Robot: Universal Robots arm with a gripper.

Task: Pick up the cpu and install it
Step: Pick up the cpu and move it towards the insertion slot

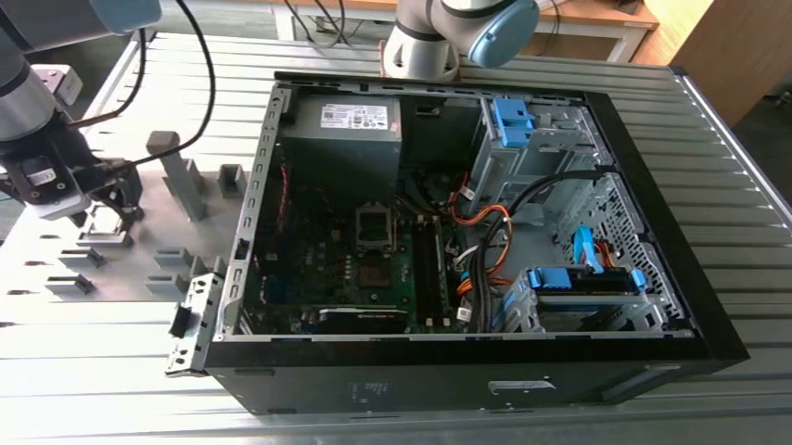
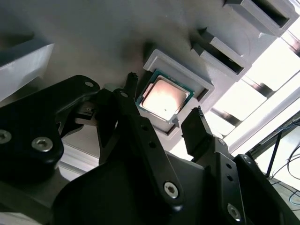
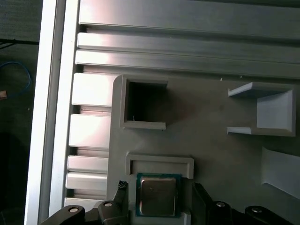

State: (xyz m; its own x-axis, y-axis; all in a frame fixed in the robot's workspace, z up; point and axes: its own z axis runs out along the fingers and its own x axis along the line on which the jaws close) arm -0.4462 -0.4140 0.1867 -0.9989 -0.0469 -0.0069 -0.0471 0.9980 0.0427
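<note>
Second wrist view shows you the small silvery-grey square cpu [image 2: 164, 97] flat inside the pale grey plastic holder [image 2: 200, 83]; the black gripper [image 2: 164, 95] holds its fingers [image 2: 198, 123] spread, clear of two opposite cpu edges.

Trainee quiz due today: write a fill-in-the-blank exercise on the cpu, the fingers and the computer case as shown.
1. The fingers are ____, one on each side of the cpu.
2. The cpu lies in a grey holder, metal top facing ____.
3. The gripper is toward the exterior view's ____ of the computer case.
Missing words: open; up; left.
</note>
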